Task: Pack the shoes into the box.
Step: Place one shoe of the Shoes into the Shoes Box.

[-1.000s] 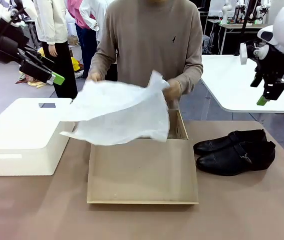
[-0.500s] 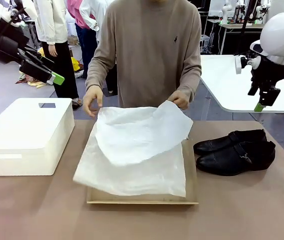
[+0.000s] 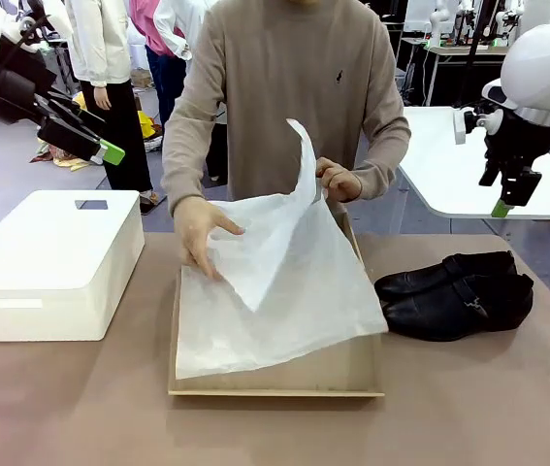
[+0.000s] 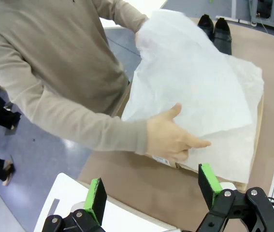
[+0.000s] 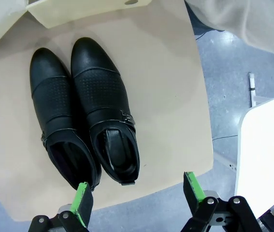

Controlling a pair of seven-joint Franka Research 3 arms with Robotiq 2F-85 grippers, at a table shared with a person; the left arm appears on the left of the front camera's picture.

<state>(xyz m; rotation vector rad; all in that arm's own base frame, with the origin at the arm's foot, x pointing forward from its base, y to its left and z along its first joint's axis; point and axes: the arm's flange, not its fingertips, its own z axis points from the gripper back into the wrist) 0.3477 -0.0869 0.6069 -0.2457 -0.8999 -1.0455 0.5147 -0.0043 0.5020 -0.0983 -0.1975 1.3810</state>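
The two black shoes (image 3: pixel 454 294) lie side by side on the table, right of the box (image 3: pixel 275 377), toes toward it. White tissue paper (image 3: pixel 279 286) covers most of the open tan box. One of the person's hands (image 3: pixel 202 231) presses the paper down while the other (image 3: pixel 338 182) lifts its far corner. High at the far left, my left gripper (image 3: pixel 110 152) stands open, and its wrist view looks down on the tissue paper (image 4: pixel 199 87) and the shoes (image 4: pixel 215 30). My right gripper (image 3: pixel 501 206) hangs open above the shoes (image 5: pixel 86 111), nothing between its fingers.
A white lidded bin (image 3: pixel 51 262) stands on the table left of the box. A white table (image 3: pixel 469 165) lies behind at the right. Other people stand far back at the left. Bare tabletop (image 3: pixel 469 408) stretches along the near side.
The person laid the tissue paper over the box, then lifted its far corner and pressed a hand on it. My right gripper shifted slightly a second ago and has held still since.
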